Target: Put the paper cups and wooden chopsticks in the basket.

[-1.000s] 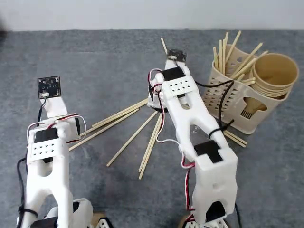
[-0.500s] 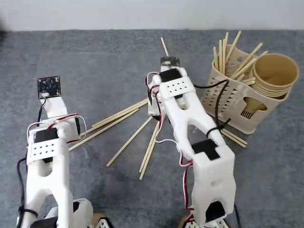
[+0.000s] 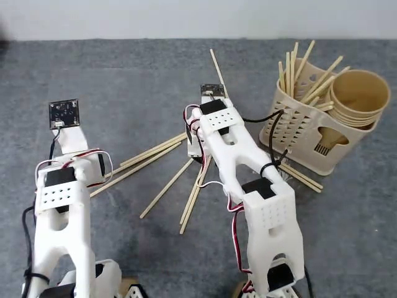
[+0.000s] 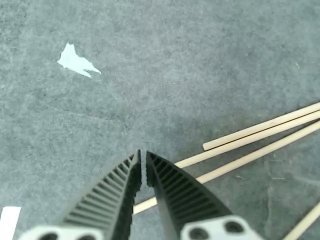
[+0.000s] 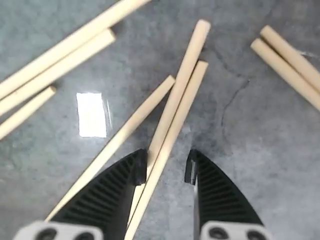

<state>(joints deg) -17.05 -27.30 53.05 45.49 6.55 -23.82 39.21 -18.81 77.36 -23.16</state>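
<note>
Several wooden chopsticks (image 3: 155,152) lie fanned out on the grey mat between the two arms, and a pair (image 3: 301,177) lies at the foot of the basket. The beige basket (image 3: 310,139) at the right holds stacked paper cups (image 3: 360,93) and upright chopsticks (image 3: 291,68). My right gripper (image 5: 166,159) is open, low over the mat, with two side-by-side chopsticks (image 5: 175,120) running between its fingers. My left gripper (image 4: 142,156) is shut on nothing, its tip just beside the ends of three chopsticks (image 4: 260,132).
One chopstick (image 3: 217,62) lies on the mat behind the right arm. A white scrap (image 4: 77,61) sits on the mat ahead of the left gripper. A pale shiny patch (image 5: 91,114) lies among the chopsticks. A white wall bounds the mat's far edge.
The right arm has swung left, away from the basket, bringing its wrist over the fan of loose chopsticks. The left arm has not moved.
</note>
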